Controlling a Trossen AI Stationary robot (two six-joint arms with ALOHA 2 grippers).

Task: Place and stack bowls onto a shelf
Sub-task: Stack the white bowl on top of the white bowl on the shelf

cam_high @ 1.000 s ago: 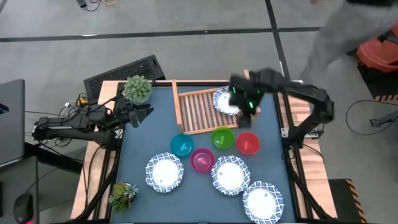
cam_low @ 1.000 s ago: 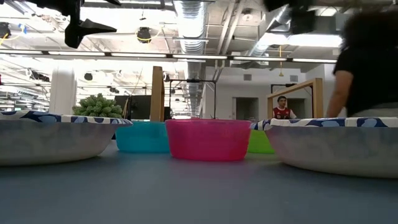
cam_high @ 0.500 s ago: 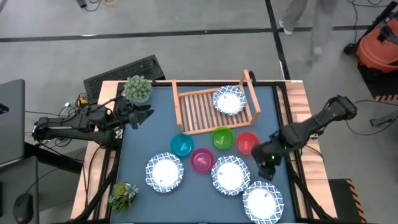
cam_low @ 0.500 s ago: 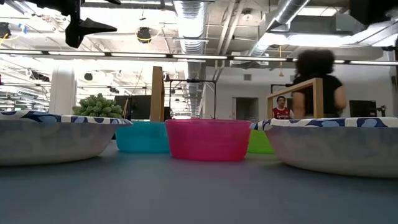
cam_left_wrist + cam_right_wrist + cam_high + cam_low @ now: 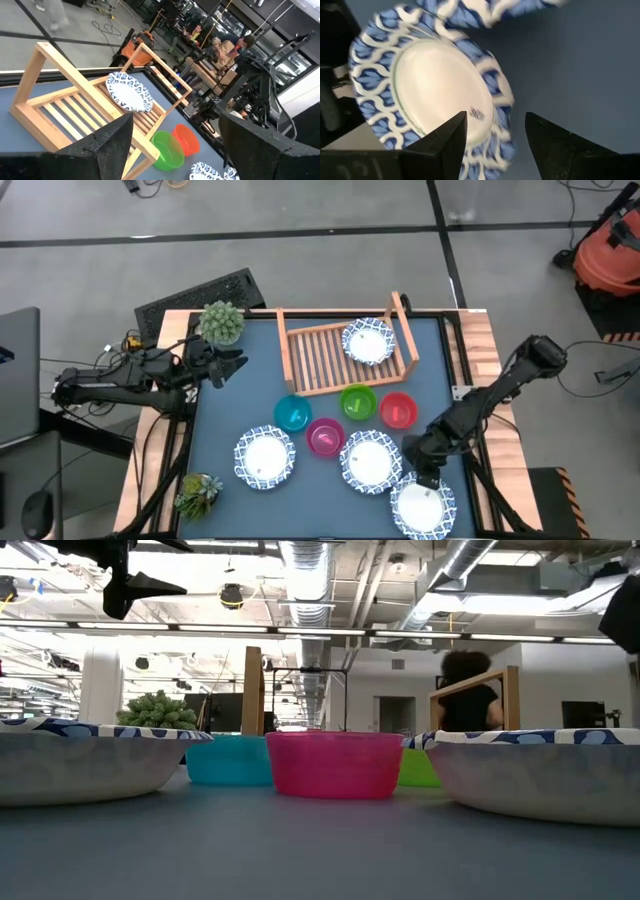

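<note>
The wooden shelf (image 5: 335,355) stands at the table's far side, and one white blue-rimmed bowl (image 5: 368,341) rests on the right part of its slats; both show in the left wrist view (image 5: 129,92). The teal (image 5: 292,413), magenta (image 5: 325,436), green (image 5: 357,401) and red (image 5: 398,409) bowls stand in front of the shelf. Three white bowls (image 5: 265,457) (image 5: 368,461) (image 5: 422,506) stand near the front edge. My right gripper (image 5: 428,473) is open over the near-right white bowl (image 5: 440,90), above its rim. My left gripper (image 5: 228,365) is open and empty at the table's left edge.
A potted plant (image 5: 221,323) stands at the far left corner and another (image 5: 198,493) at the near left. A black mat (image 5: 195,295) lies behind the table. A person (image 5: 468,692) stands in the room beyond.
My right gripper has gone from the shelf's right end toward the table's near edge and down, ending over the near-right white bowl. The white bowl on the shelf has stayed where it was. A person has walked past behind the table.
</note>
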